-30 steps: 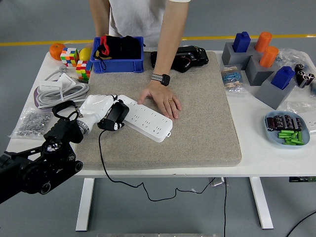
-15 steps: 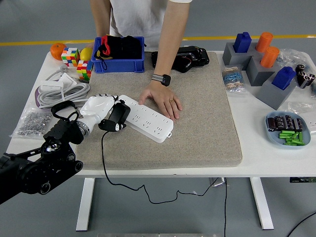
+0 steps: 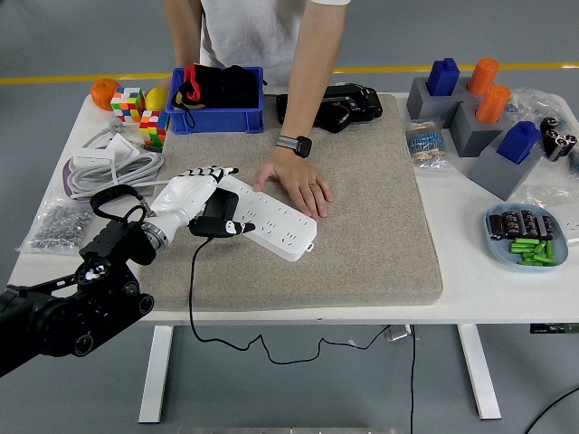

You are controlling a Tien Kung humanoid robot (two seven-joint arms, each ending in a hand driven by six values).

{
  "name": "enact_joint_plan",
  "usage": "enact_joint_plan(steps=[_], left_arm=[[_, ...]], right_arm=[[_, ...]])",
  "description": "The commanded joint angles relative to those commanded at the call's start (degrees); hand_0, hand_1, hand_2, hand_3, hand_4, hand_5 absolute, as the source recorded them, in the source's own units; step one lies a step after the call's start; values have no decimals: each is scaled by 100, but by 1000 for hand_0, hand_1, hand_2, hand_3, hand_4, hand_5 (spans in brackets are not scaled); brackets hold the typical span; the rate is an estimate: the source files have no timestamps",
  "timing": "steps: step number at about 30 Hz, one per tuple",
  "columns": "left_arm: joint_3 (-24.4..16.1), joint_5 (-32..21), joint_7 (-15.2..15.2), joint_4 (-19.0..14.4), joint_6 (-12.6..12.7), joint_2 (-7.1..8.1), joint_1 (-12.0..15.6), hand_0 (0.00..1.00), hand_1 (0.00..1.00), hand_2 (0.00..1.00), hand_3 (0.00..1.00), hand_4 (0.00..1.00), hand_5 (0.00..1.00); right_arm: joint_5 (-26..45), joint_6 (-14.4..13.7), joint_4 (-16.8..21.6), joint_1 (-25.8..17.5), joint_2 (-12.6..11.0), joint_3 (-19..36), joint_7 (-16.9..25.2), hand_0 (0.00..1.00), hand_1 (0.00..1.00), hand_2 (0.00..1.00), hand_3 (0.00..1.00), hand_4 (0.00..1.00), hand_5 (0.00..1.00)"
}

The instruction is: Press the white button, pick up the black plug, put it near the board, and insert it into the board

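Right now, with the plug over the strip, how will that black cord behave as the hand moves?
Likely floppy: the black cord hangs slack off the table edge in loops. It probably drags lightly on the black plug in the opened left hand, and could snag on the mat edge.

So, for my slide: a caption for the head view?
Left hand brings black plug onto white power strip, steadied by a person's hand.

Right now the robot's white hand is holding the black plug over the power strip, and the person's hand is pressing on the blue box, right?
Not quite. The head view shows the person's hand resting flat on the grey mat beside the power strip, not on the blue box. The robot's left hand has opened around the black plug.
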Motion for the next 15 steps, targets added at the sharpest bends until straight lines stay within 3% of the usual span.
enact_joint_plan(steps=[7,13,14,15], left_arm=[[-66,54,-31,-65,63,64,88,961,998,998,998,998,806],[-132,231,-329,-625,346,433,368,955,998,992,996,998,809],[-120,289,-391,-795,399,558,462,943,973,936,917,998,781],[-114,324,-420,-919,419,640,521,943,973,936,917,998,781]], right_arm=[[0,-1,19,6,2,10,6,748,720,702,657,722,405],[-8,1,10,8,1,39,2,748,721,701,656,721,404],[-8,0,9,8,0,52,4,748,720,701,656,721,403],[-10,-1,9,9,-2,61,3,748,720,701,656,721,403]])
